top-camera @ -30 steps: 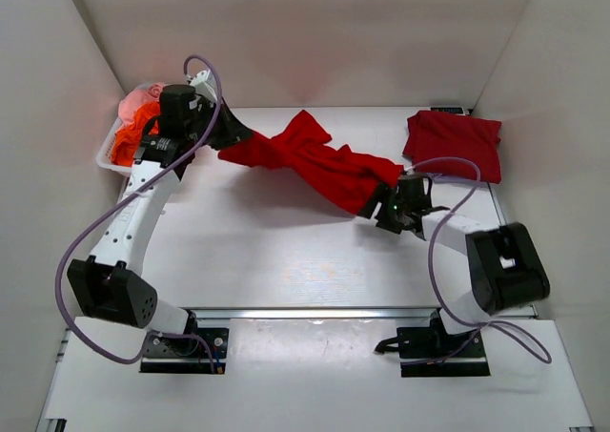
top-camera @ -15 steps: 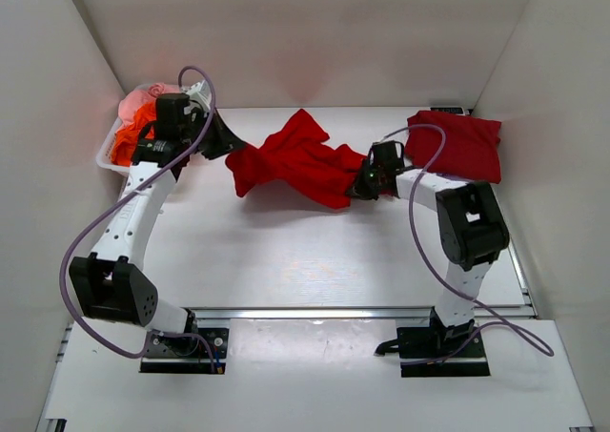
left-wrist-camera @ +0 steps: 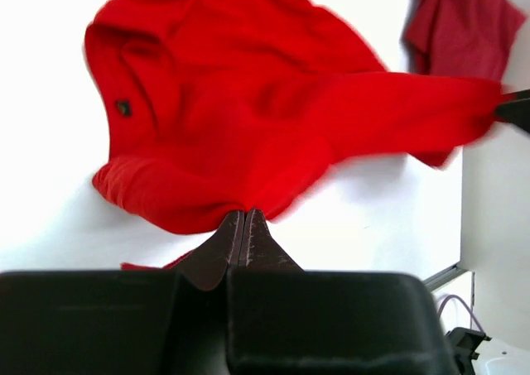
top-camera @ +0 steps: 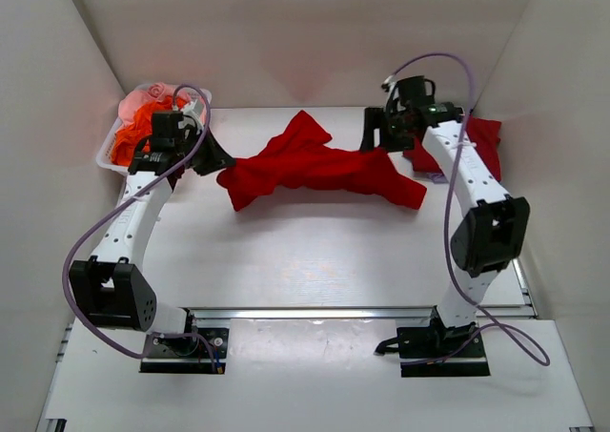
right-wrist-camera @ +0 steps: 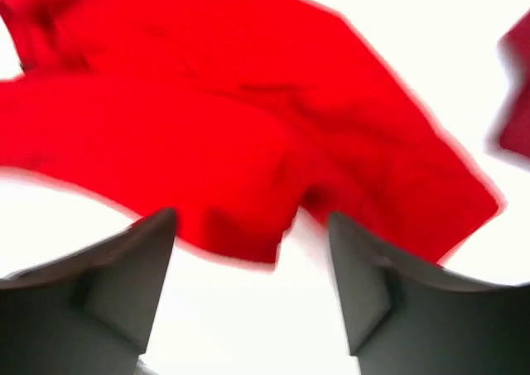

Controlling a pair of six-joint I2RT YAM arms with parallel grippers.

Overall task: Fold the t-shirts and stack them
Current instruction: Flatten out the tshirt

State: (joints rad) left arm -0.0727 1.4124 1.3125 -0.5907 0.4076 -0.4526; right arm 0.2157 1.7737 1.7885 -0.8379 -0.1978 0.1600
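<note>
A deep-red t-shirt [top-camera: 315, 165] is crumpled and stretched sideways over the middle of the table. It also shows in the left wrist view [left-wrist-camera: 248, 118] and, blurred, in the right wrist view [right-wrist-camera: 207, 127]. My left gripper [top-camera: 212, 157] is shut on the shirt's left edge, with cloth at the closed tips [left-wrist-camera: 244, 213]. My right gripper [top-camera: 374, 138] is open and empty, above the shirt's far right part [right-wrist-camera: 250, 218]. A second, darker red t-shirt [top-camera: 481, 136] lies folded at the back right, also seen in the left wrist view [left-wrist-camera: 468, 27].
A white lattice basket [top-camera: 107, 151] with orange and pink cloth [top-camera: 143, 122] stands at the back left, just behind my left arm. White walls close in the table on the left, back and right. The right arm reaches over the folded shirt.
My right gripper let go of the shirt, opened and swung toward the back right. The shirt's right end is still in the air. My left gripper drew slightly left and nearer, still holding.
</note>
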